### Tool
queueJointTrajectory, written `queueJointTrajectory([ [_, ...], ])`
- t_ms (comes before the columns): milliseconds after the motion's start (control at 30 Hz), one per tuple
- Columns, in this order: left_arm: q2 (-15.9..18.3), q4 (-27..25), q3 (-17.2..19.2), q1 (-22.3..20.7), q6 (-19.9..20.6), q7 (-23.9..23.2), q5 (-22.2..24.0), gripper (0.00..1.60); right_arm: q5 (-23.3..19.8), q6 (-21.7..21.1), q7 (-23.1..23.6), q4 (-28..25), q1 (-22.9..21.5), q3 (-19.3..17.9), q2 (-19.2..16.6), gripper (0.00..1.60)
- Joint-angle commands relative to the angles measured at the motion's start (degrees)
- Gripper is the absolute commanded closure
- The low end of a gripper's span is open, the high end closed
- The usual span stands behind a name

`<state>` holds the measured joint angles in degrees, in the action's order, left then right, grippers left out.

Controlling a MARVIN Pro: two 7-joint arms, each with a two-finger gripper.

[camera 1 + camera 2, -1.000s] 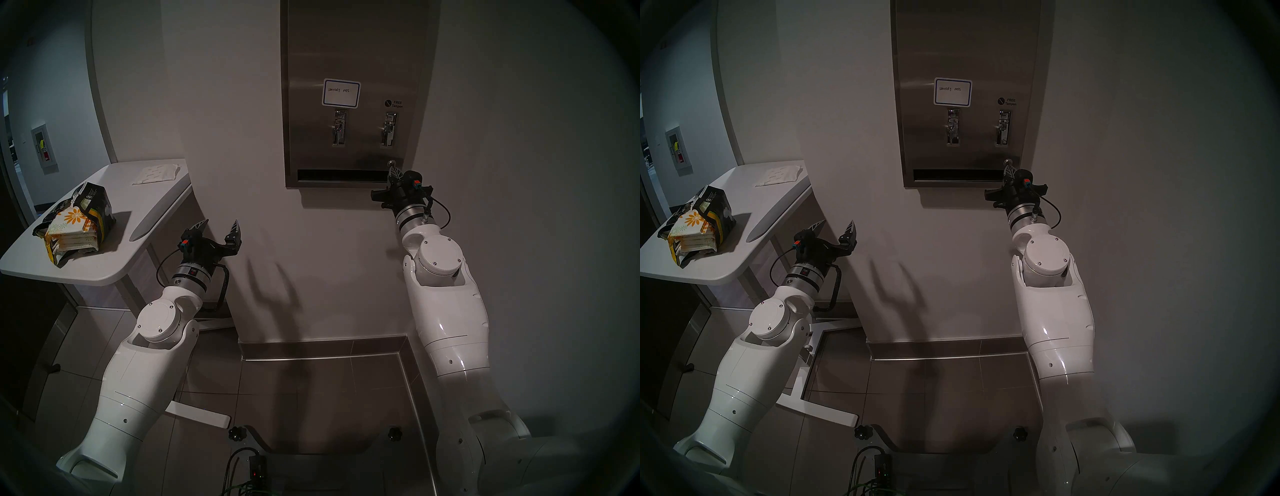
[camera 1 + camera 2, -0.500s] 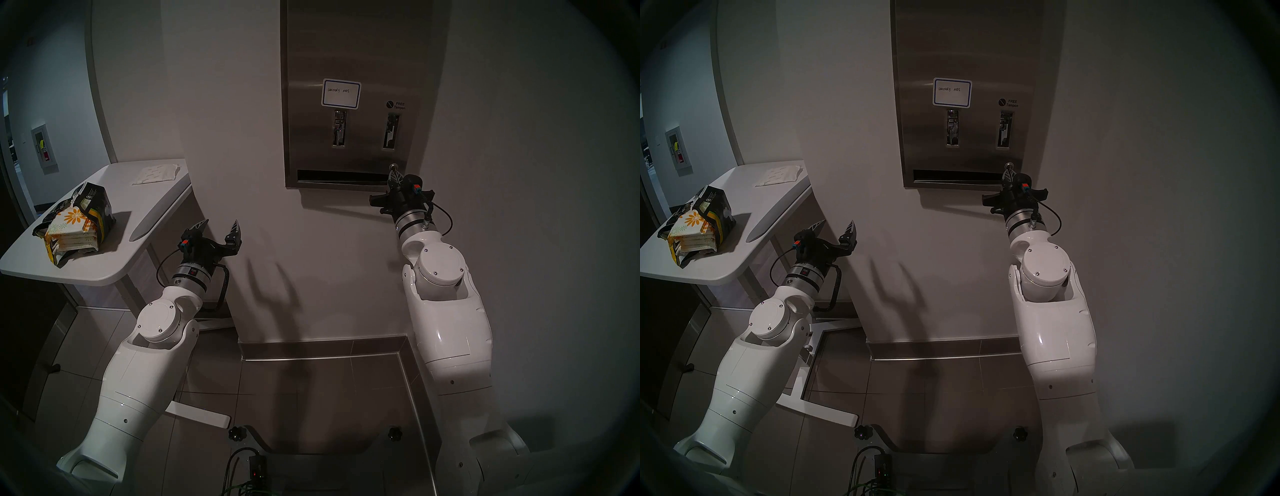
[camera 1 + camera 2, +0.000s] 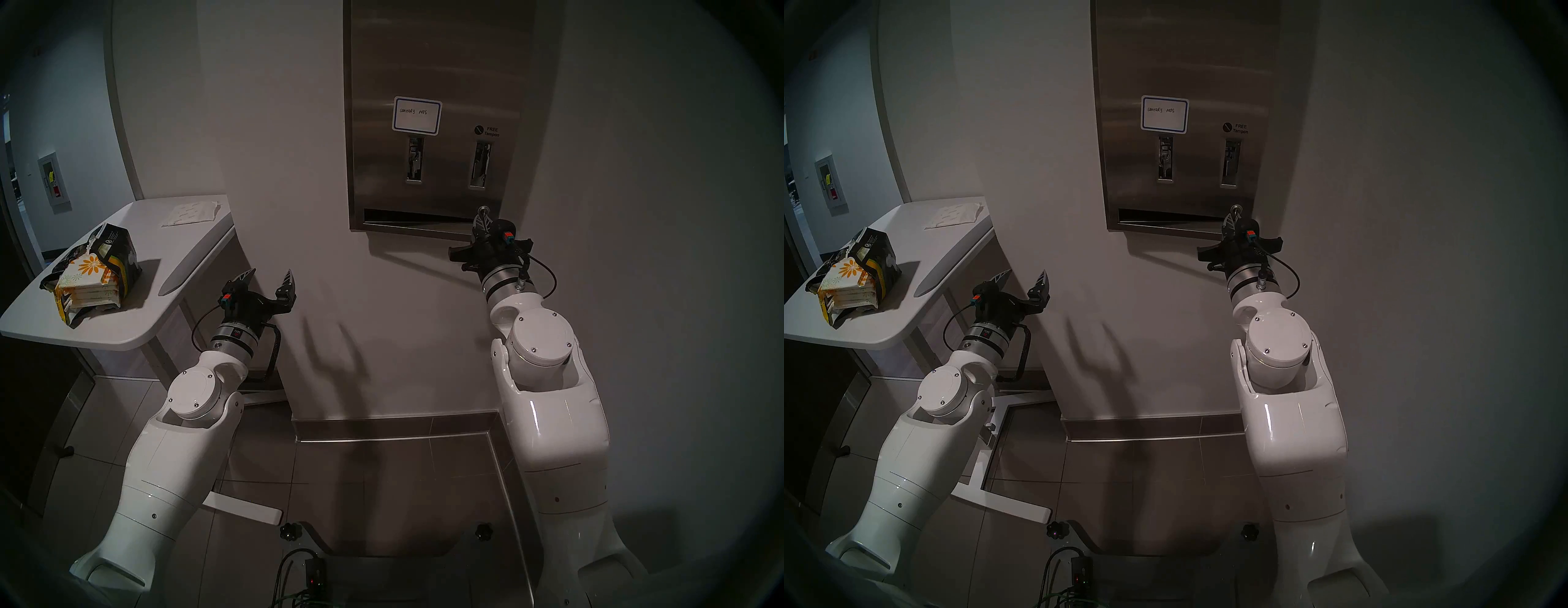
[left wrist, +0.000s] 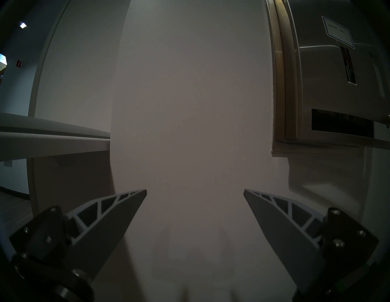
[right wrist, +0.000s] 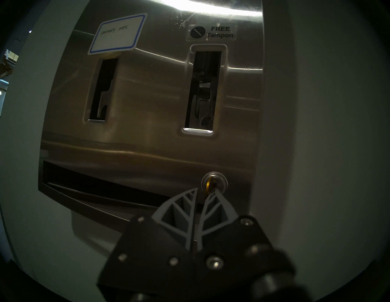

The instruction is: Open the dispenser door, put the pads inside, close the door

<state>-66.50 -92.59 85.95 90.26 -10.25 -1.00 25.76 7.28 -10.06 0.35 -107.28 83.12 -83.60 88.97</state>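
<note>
Dispenser (image 3: 428, 63) was mounted on the wall at about 12 o'clock in the head view, steel front with a blue-bordered label (image 3: 417, 115) and two lever slots below it. The door (image 3: 458, 199) was cracked open: its right edge stood off the cabinet, the bottom edge ran at a slant, and a wedge-shaped gap showed at the dark bottom slot (image 3: 418, 215). Right gripper (image 5: 205, 193) sat at the door's lower right corner, fingers pinched together on a small brass key (image 5: 209, 185) sticking out of the round lock (image 5: 214, 182); the key was mostly hidden by the fingertips. In the head view the right gripper (image 3: 483, 217) was at about 1 o'clock from centre, pointing up at the lock. Left gripper (image 3: 269, 278) hung at about 9 o'clock from centre, fingers spread wide, holding nothing, facing bare wall, well apart from the dispenser. The pads (image 3: 87, 282) were stacked in a torn black-and-yellow bag (image 3: 116, 250) on the white table (image 3: 127, 327) at roughly 10 o'clock, untouched. A flat white sheet (image 3: 191, 213) lay on the table's far end, at about 2 o'clock from the bag.
</note>
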Motion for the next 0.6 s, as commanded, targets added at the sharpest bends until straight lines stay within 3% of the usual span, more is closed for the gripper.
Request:
queueJointTrajectory([
  [0,0.09,-0.47,0.31,-0.68,-0.13,0.1,-0.04,0.0,0.12,-1.25,4.35,-6.27,0.05,6.22,-0.12,1.6],
  [567,-0.05,-0.46,0.43,-0.68,-0.1,-0.03,-0.14,0.0,1.01,-7.62,3.5,-14.29,2.01,6.71,-1.83,1.6],
])
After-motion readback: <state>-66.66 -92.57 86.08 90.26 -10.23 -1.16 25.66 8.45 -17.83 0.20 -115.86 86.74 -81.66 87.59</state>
